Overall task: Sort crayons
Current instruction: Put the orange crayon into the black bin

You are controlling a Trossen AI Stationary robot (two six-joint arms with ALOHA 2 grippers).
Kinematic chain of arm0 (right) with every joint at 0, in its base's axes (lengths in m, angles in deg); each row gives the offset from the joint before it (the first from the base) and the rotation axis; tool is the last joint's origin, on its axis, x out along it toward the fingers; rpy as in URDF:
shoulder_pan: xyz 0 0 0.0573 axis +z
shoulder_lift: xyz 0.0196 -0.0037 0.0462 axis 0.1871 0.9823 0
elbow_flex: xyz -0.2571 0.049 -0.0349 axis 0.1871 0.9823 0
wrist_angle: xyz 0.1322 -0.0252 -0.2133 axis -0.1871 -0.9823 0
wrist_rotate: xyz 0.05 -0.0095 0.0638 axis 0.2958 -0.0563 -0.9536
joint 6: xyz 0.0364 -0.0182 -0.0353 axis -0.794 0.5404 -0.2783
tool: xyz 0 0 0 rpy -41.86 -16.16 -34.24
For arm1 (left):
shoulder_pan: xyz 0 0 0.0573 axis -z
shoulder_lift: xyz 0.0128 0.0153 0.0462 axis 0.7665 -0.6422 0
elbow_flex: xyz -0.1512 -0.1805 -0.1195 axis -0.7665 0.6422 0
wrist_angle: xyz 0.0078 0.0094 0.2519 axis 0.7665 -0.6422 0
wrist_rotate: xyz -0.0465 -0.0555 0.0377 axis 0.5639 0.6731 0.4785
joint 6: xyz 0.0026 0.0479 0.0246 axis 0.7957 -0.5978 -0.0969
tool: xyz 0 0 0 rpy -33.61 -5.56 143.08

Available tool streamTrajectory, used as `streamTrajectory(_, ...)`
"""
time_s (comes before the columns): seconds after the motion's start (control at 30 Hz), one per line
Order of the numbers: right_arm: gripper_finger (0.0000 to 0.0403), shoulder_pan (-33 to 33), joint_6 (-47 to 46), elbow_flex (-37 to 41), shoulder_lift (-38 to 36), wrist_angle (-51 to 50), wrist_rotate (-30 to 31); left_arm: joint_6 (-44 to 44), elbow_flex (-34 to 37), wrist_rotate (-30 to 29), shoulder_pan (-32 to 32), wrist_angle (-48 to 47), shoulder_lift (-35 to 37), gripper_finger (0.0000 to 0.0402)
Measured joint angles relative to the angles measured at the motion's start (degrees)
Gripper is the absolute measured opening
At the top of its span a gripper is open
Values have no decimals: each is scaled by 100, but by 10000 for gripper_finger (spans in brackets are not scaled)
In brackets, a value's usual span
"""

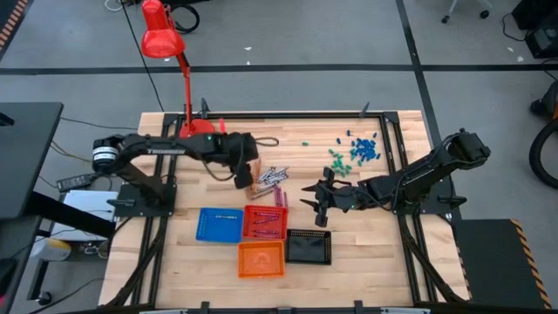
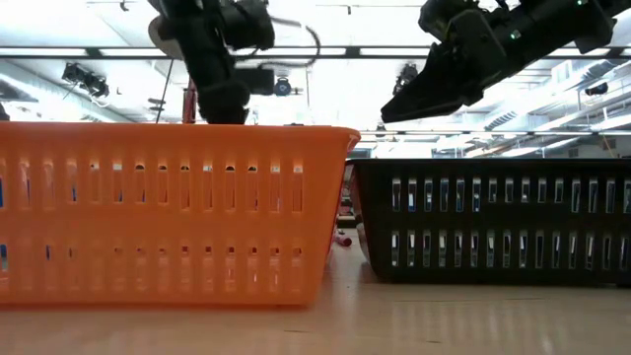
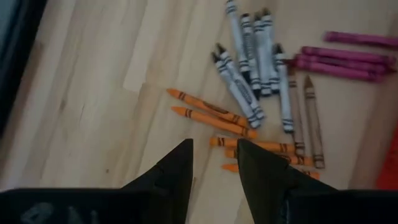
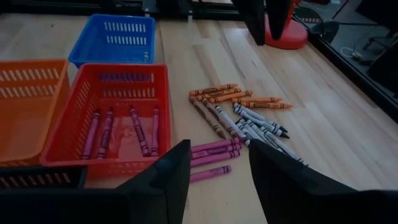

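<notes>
Loose crayons (image 1: 270, 180) lie flat in a pile on the wooden table: orange ones (image 3: 211, 113), grey ones (image 3: 249, 62), magenta ones (image 3: 342, 59) and brown ones (image 3: 311, 118). More magenta crayons (image 4: 118, 134) lie in the red tray (image 1: 264, 234). My left gripper (image 3: 214, 155) hangs open above the pile's left side, its fingers pointing steeply down over the orange crayons, touching nothing. My right gripper (image 4: 217, 155) stands open right of the pile, slanting toward it, with the magenta crayons (image 4: 214, 149) on the table in front of its fingertips.
A blue tray (image 1: 219, 224) stands left of the red one. An orange tray (image 1: 261, 259) and a black tray (image 1: 309, 247) stand nearer the front edge. A red desk lamp (image 1: 187, 113) rises at the far left. Small green and blue bits (image 1: 353, 153) lie at the far right.
</notes>
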Motion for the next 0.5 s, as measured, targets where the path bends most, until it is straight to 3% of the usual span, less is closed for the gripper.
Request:
streamTrajectory(0.13,168,-37,91,0,2,-21,0,56,1,79,-232,193,-456,137)
streamTrajectory(0.3,168,-55,265,0,2,-18,66,-1217,2,75,-195,791,-1016,137)
streamTrajectory(0.5,168,-79,495,0,2,-9,289,-626,-2,50,-347,1128,-1311,137)
